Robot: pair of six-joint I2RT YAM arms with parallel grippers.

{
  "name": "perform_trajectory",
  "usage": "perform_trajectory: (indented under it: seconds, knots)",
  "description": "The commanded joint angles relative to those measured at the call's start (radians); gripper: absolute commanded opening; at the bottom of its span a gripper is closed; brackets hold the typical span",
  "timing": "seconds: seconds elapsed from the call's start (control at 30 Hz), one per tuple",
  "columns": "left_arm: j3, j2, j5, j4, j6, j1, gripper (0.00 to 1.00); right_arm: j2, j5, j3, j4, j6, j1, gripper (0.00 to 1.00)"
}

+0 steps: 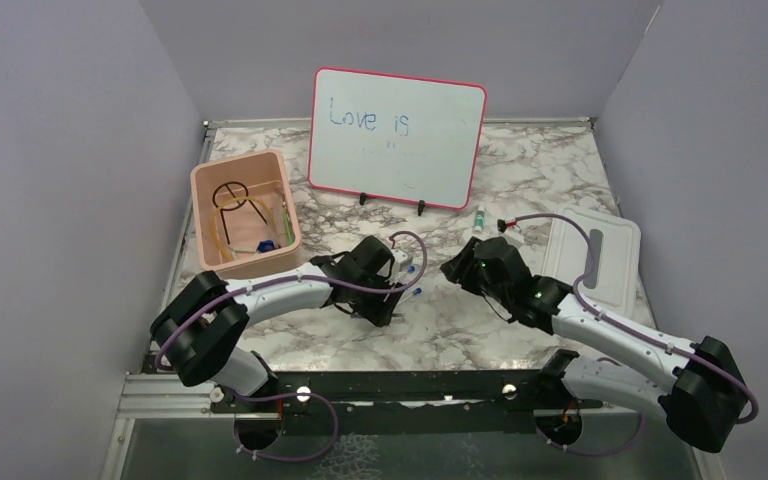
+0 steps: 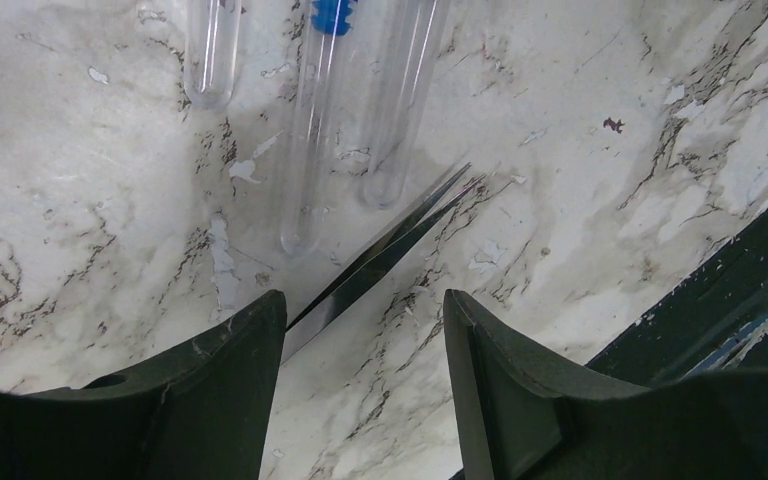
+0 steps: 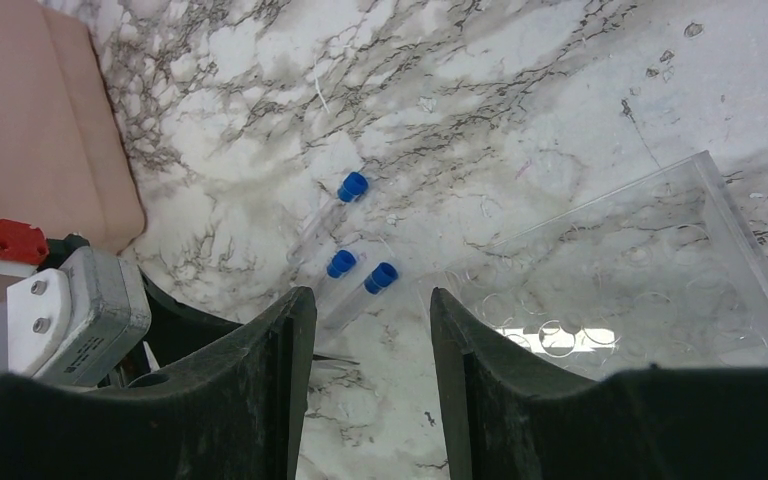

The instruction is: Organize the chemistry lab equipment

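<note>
Left claw: The left claw [image 2: 365,300] hangs low over the marble surface [image 1: 530,170] with its jaws well apart and nothing clamped.
Metal tongs: The metal tongs [image 2: 390,245] lie flat on the surface. Their slightly parted tips point away from the claw and their near end runs under the gap, close beside one finger.
Tubes: Three clear blue-capped tubes [image 2: 310,130] lie side by side just beyond the tongs' tips, near the middle of the surface.
Right claw: The right claw [image 3: 372,295] faces the same tubes from the other side. Its jaws are spread and grip nothing.
Clear rack: A clear rack [image 3: 640,270] with round wells sits flat just beside the tubes' capped ends.
Pink bin: The pink bin [image 1: 260,265] stands open at the left of the surface. It holds the black wire ring tripod [image 1: 230,193], the tan rubber tube [image 1: 223,238] and smaller items too small to tell apart.
Small vial: A small vial [image 1: 479,216] stands alone near the foot of the pink-framed whiteboard [image 1: 397,135].
White lid: The white lid [image 1: 600,255] rests at the right edge, well apart from the bin.
</note>
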Motion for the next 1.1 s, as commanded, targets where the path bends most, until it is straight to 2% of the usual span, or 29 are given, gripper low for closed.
perform_trajectory:
  seconds: [0.0, 0.23, 0.6, 0.77, 1.07]
  knots:
    - [0.0, 0.01, -0.023, 0.04, 0.02, -0.018, 0.61, -0.032, 0.004, -0.016, 0.005, 0.005, -0.006, 0.51]
    - [0.004, 0.028, -0.062, 0.004, -0.021, -0.048, 0.5, -0.058, 0.014, -0.027, -0.004, 0.002, -0.008, 0.51]
    - [0.085, 0.114, -0.165, -0.117, -0.039, -0.198, 0.36, -0.068, 0.018, -0.031, -0.007, 0.005, -0.012, 0.51]
    - [0.112, 0.164, -0.181, -0.125, -0.028, -0.229, 0.28, -0.107, 0.058, -0.034, -0.049, 0.033, -0.013, 0.51]
    - [0.162, 0.17, -0.191, -0.145, 0.012, -0.247, 0.06, -0.209, 0.151, -0.021, -0.145, 0.076, -0.014, 0.51]
